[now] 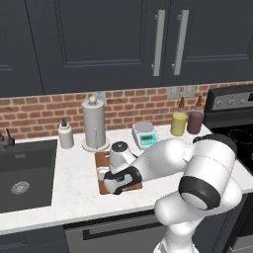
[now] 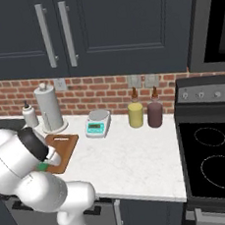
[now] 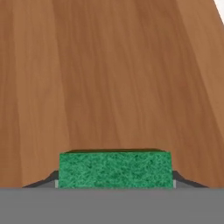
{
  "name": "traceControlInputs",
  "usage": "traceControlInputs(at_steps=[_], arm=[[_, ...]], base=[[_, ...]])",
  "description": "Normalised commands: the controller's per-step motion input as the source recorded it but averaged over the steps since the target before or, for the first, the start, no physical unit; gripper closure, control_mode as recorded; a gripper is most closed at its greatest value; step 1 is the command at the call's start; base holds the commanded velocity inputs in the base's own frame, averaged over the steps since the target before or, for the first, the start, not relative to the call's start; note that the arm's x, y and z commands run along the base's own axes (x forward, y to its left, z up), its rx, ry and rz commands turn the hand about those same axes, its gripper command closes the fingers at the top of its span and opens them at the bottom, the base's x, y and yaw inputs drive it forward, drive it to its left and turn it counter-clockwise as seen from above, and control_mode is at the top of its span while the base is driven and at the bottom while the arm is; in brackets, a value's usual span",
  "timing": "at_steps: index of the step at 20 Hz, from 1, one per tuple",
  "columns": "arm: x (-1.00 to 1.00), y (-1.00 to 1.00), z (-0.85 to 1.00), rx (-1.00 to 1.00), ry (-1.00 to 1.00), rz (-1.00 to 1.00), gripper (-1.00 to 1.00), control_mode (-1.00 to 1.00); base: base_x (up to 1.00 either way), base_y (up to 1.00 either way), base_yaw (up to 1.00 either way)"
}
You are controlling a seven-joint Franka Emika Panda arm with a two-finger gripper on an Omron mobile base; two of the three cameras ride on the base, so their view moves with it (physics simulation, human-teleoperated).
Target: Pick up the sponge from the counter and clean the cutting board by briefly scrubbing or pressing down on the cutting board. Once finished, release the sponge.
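The green sponge (image 3: pixel 114 169) sits between my dark fingertips (image 3: pixel 180 180), and my gripper (image 3: pixel 114 180) is shut on it. Brown wood grain of the cutting board (image 3: pixel 109 78) spreads close beneath it. In the left base view my hand hangs low over the near half of the cutting board (image 1: pixel 101 159), with the gripper (image 1: pixel 105 179) pointing down at it. From the right, a sliver of the sponge (image 2: pixel 43 166) peeks out beside my arm at the near end of the cutting board (image 2: pixel 64 143). The board lies on the white counter (image 1: pixel 74 185).
A paper towel holder (image 1: pixel 95 123) and a white soap bottle (image 1: pixel 65 134) stand behind the board. The white scale (image 1: pixel 145 134) and two sauce bottles (image 1: pixel 179 121) are to its right. The dark sink (image 1: pixel 24 173) is at the left, the stove (image 2: pixel 214 162) at the right.
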Motion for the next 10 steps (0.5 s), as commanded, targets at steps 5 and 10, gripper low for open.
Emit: traceControlInputs(at_steps=[5, 10], arm=[[-0.03, -0.80, -0.82, 0.00, 0.08, -0.05, 1.00, -1.00], [-0.31, -0.96, -0.66, 0.00, 0.00, -0.03, 1.00, -1.00]], base=[[0.00, 0.00, 0.00], [0.00, 0.00, 0.00]])
